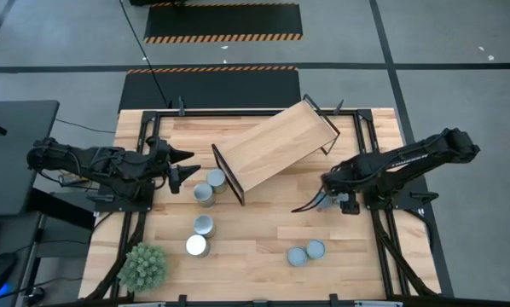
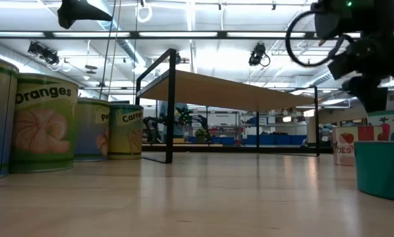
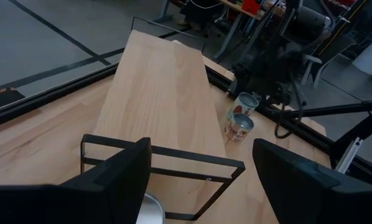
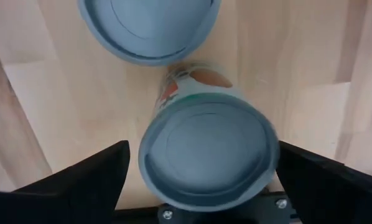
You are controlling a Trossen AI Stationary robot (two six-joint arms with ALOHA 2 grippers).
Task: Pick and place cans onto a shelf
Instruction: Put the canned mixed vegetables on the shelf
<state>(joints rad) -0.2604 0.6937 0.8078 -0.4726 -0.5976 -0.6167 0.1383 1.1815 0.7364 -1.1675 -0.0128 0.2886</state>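
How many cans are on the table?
8 show from above: two by the shelf's left end, two near the plant, two below the right gripper, two at front right. More may be hidden.

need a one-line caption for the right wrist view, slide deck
Open right gripper poised above a can standing on the wooden table, a second can just beyond it.

The shelf (image 1: 276, 145) stands slantwise across the back middle of the table (image 1: 263, 256). Four cans (image 1: 204, 209) stand near its left end, with a plant (image 1: 143, 265) at the front left corner. Two more cans (image 1: 305, 252) stand touching at front right.
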